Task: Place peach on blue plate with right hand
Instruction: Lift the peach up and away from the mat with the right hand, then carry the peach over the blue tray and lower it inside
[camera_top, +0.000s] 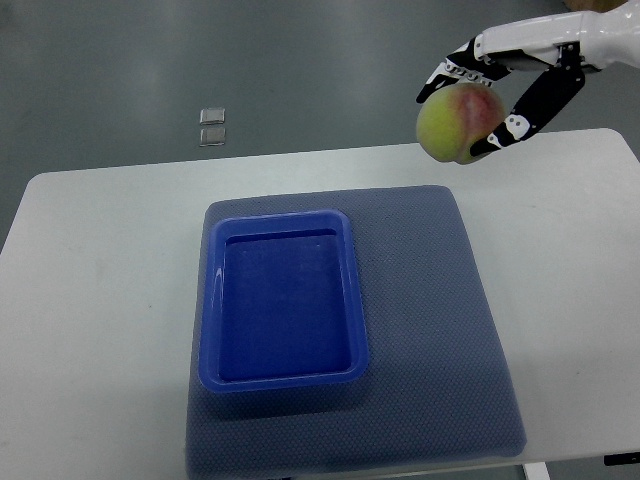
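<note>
Above table's (100, 250) far-right edge, right robot hand (490, 95) gripping peach (455, 125).

**Peach in my right hand, up over the table's far right edge**

My right hand (500, 85) comes in from the upper right, fingers curled around the peach (456, 122), held above the white table (100, 260). Below and to my hand's left sits the blue plate (283, 303), a rectangular tray, on a grey-blue mat (440, 330). Plate and peach well apart. Two small clear squares (212, 127) on the floor, far left of my hand.
</note>
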